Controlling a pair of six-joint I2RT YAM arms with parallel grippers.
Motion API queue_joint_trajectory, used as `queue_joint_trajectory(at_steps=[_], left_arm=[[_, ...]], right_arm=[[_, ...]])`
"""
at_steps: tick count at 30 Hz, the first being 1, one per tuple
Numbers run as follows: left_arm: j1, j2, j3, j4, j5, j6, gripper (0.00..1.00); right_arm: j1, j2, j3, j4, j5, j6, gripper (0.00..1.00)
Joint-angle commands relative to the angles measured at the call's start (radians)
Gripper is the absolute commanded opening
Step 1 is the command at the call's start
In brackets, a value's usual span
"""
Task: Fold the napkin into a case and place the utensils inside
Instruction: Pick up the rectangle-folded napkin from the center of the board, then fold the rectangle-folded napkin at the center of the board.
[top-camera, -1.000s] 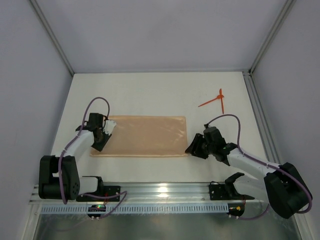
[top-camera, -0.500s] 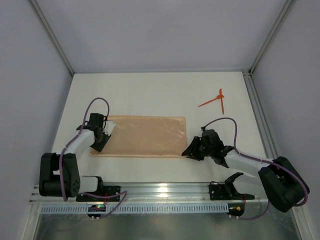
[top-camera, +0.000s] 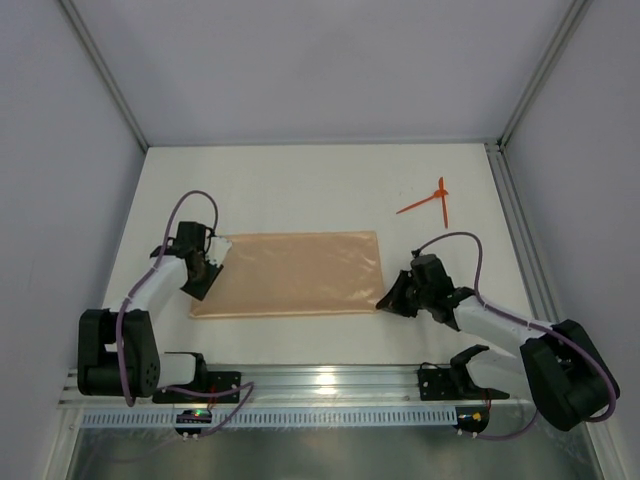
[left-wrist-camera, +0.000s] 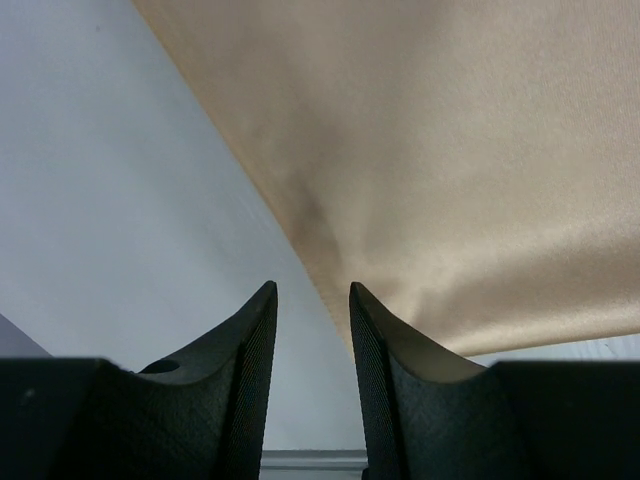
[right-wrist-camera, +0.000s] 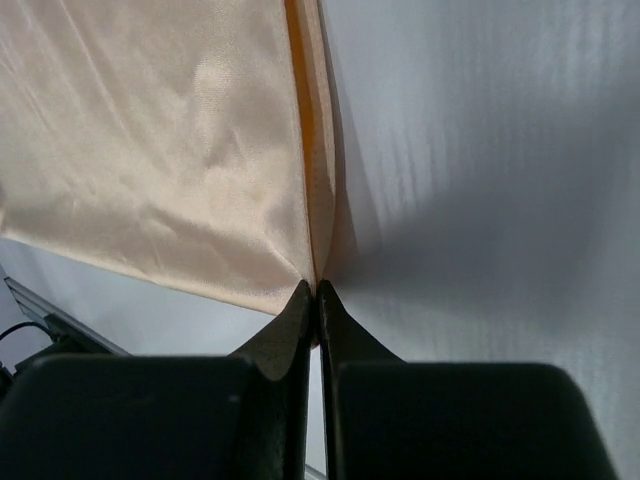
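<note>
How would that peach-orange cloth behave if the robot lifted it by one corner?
Probably floppy: the peach-orange cloth napkin lies flat and puckers into a ridge where the right gripper pinches its corner. Likely light, since its edge looks thin, so it should drape and trail. Its sheen suggests it may slide easily on the white table.

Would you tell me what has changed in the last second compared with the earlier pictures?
The right gripper closed on the near right corner of the napkin, and the cloth slid slightly to the right. The left gripper stayed at the near left corner, jaws apart; the utensils did not move.
</note>
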Motion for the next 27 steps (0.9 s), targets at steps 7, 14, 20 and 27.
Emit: queue_joint_trajectory(at_steps=[7, 14, 20, 27], left_arm=[[-0.020, 0.190, 0.226, 0.042, 0.098, -0.074, 0.38], [-0.020, 0.346, 0.366, 0.073, 0.139, -0.142, 0.38], [-0.020, 0.408, 0.400, 0.088, 0.135, -0.169, 0.39], [-0.021, 0.514, 0.441, 0.091, 0.119, -0.177, 0.30]], right_arm=[[-0.184, -0.006, 0.147, -0.178, 0.011, -0.196, 0.03], [-0.213, -0.027, 0.154, -0.221, 0.013, -0.225, 0.03], [-0.230, -0.041, 0.144, -0.226, 0.025, -0.236, 0.03], [-0.219, -0.008, 0.281, -0.336, 0.080, -0.342, 0.03]])
